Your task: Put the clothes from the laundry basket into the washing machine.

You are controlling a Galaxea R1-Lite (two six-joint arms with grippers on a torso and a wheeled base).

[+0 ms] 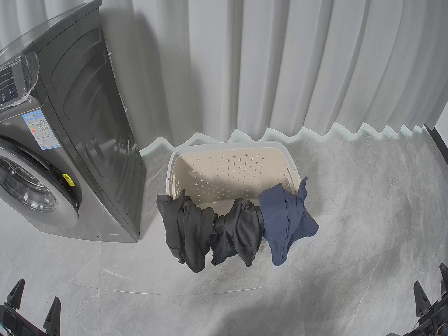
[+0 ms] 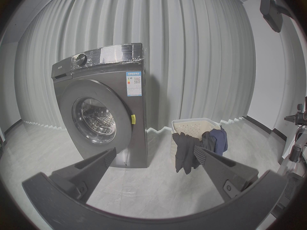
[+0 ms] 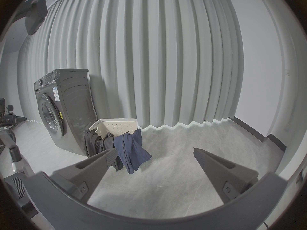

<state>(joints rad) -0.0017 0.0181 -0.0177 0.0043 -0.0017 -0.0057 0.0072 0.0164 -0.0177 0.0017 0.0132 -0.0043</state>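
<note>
Grippers both spread and empty: left gripper (image 1: 37,295), right gripper (image 1: 429,278). Ahead between them, clothes hang lengthwise down the near rim of the basket (image 1: 228,144): dark clothes (image 1: 186,229) toward the left arm, blue garment (image 1: 284,220) toward the right. Washing machine (image 1: 70,131) stands left, door seemingly shut. Basket bottom partly hidden

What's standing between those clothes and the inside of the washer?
The round door of the washing machine looks shut, blocking the way in. Otherwise only bare floor lies between it and the clothes draped over the laundry basket.
</note>
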